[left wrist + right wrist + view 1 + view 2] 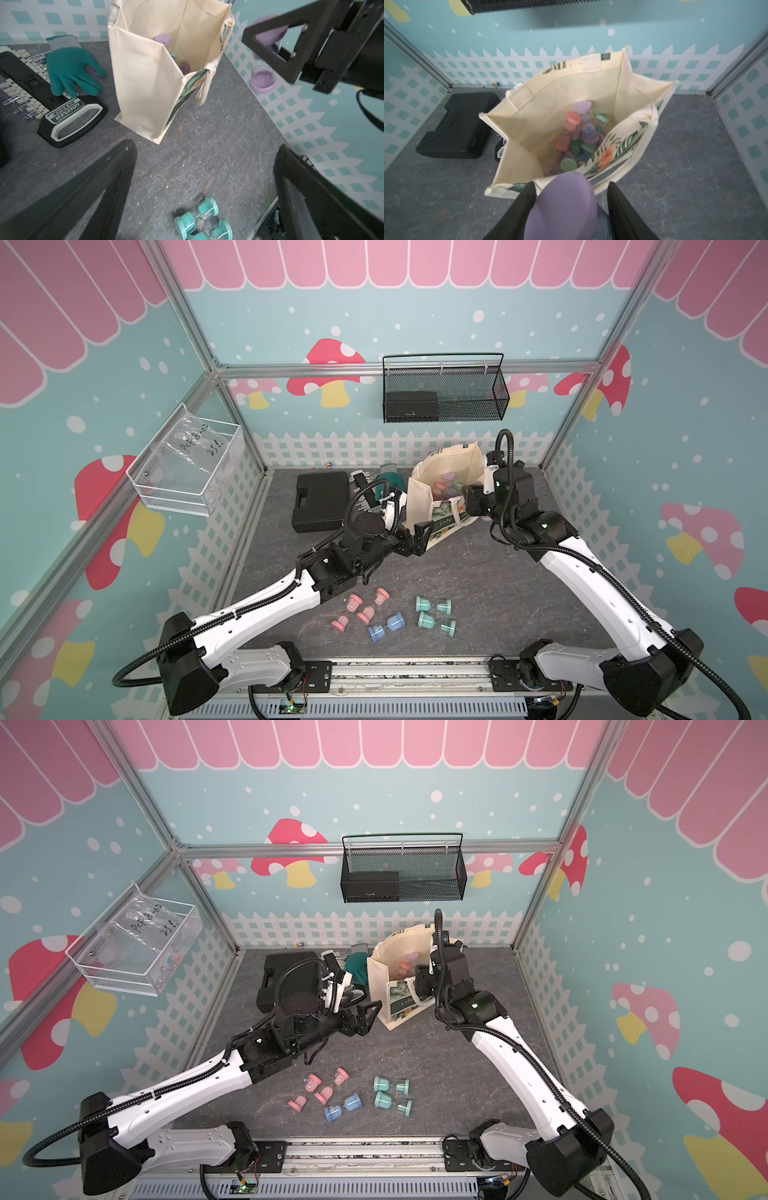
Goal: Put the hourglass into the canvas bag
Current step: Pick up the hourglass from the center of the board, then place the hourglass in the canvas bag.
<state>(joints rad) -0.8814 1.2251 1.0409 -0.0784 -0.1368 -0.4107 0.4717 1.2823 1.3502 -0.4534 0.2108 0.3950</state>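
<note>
Hourglasses (572,122) of several colours lay inside the open canvas bag (419,506). The right jaws gripped a purple hourglass (564,207) in the air, just outside the bag's front rim. The left jaws stood wide open near its corner. A black case (322,502), a green glove (70,70) and loose hourglasses (423,605) lay around on the table (478,580).

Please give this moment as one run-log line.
right tool: shut on purple hourglass, near canvas bag mouth | left tool: open, empty | canvas bag: upright, other hourglasses inside
</note>
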